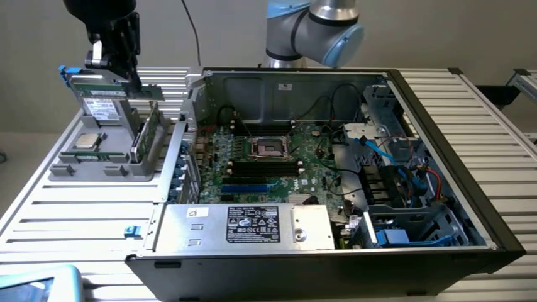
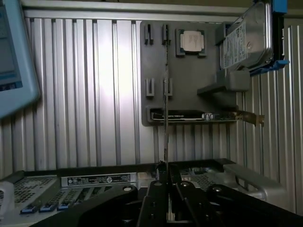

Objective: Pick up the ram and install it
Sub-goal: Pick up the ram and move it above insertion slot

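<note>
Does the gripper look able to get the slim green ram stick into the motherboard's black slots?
Probably yes: the gripper holds the ram, the black case lies open, nothing visibly crosses the slots.

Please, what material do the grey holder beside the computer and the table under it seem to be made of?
The grey holder looks like plastic, perhaps printed: a matte, even grey with shaped slots and posts. The table looks like aluminium: pale ribbed slats with a soft metallic sheen. Neither is certain from the look alone.

Green ram (image 1: 144, 92), grey holder (image 1: 75, 171), black case (image 1: 293, 277), green motherboard (image 1: 220, 179), silver ribbed table (image 1: 75, 214).
</note>
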Controlling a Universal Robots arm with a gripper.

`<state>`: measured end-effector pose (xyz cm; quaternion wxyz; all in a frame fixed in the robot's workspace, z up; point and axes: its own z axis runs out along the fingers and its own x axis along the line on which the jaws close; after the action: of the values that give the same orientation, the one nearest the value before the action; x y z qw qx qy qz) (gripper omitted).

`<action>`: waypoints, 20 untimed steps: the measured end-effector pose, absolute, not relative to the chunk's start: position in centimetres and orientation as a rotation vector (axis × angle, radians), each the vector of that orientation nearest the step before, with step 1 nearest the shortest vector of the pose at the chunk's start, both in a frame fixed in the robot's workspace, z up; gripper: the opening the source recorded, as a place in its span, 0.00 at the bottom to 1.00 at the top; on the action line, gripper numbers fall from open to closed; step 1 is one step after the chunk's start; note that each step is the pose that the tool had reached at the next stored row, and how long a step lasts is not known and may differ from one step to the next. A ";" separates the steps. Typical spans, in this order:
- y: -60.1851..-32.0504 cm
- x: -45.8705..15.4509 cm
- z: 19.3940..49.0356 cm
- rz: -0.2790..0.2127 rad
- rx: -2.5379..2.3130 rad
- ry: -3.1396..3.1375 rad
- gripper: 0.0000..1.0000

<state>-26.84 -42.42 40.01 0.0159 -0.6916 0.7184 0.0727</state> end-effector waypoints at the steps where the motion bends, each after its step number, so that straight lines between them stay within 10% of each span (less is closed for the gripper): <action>1: -42.5 -26.4 40.0 0.228 -2.150 2.233 0.13; 20: -43.2 -20.1 40.1 0.224 -2.141 2.216 0.13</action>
<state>-20.08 -43.20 40.07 0.0261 -0.6927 0.7171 0.0726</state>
